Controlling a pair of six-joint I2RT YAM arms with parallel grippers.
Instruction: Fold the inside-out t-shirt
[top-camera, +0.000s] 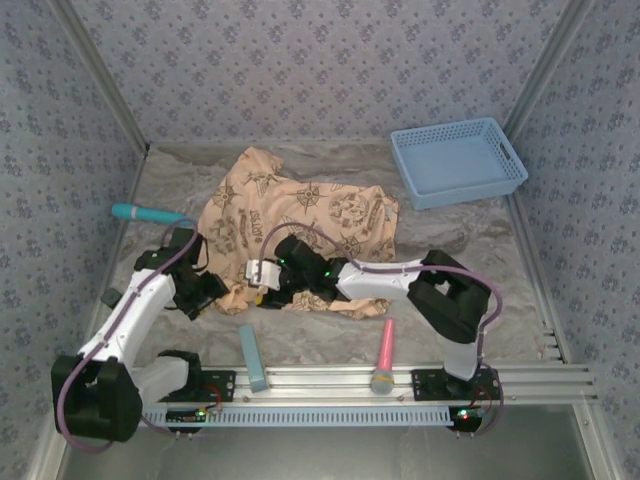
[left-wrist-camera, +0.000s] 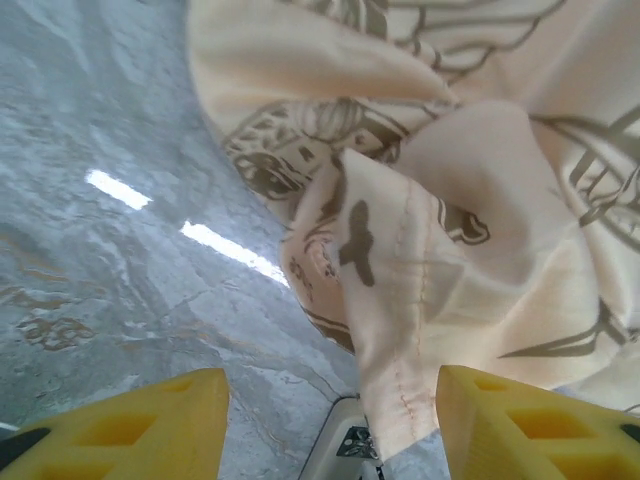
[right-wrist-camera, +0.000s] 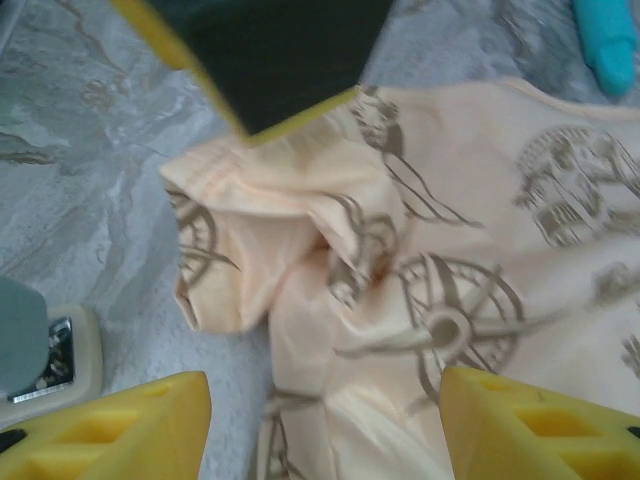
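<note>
Left claw (left-wrist-camera: 330, 405) and right claw (right-wrist-camera: 325, 400) both open, nothing held. Pinch the t-shirt (top-camera: 300, 215) hem corners, then spread it flat on the surface (top-camera: 480, 250) first.

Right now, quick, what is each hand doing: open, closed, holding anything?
Left hand: open, a hem of the t-shirt in the gap, not gripped.
Right hand: open above the t-shirt, holding nothing.

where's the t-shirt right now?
Top view: the t-shirt lies crumpled at mid-table, to the left of the blue basket and to the right of the teal tool.
</note>
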